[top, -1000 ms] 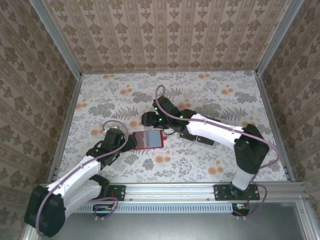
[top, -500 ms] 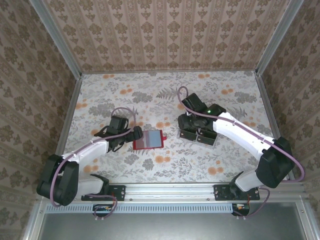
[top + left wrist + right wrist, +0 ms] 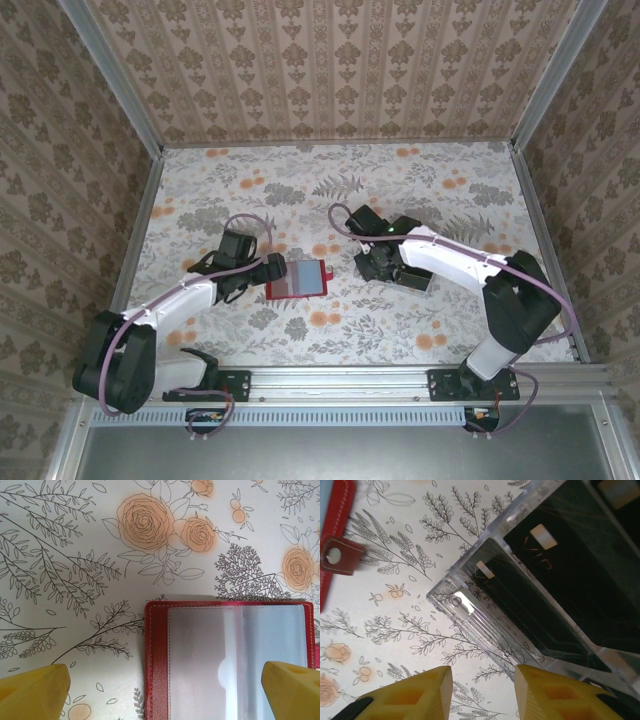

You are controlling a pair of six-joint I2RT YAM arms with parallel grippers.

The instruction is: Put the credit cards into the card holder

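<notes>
Clear acrylic tray with divided slots holds black rectangular credit cards lying with their broad faces up. Each has a small pale patch near its top. In the top view the tray sits right of centre on the floral-print tabletop.

Red stitched folding card holder lies open and flat, left of the tray and well apart from it. Its clear plastic pocket faces up and shows pale grey through, with a thumb notch on the inner edge. The red snap tab points toward the tray.

Left gripper has its yellow fingers spread wide. One tip is over table left of the card holder, the other is over its right side. Cannot tell if they touch it.

Right gripper hangs just beside the tray's near corner, with its yellow fingertips a narrow gap apart. Only table pattern shows between them, nothing held. In the top view the right gripper is at the tray's left end.

A strip of tabletop separates holder and tray. The far half of the table runs open to the wallpapered back wall. Metal rails edge the sides.

Faint orange lettering on one card, too blurred to read.
</notes>
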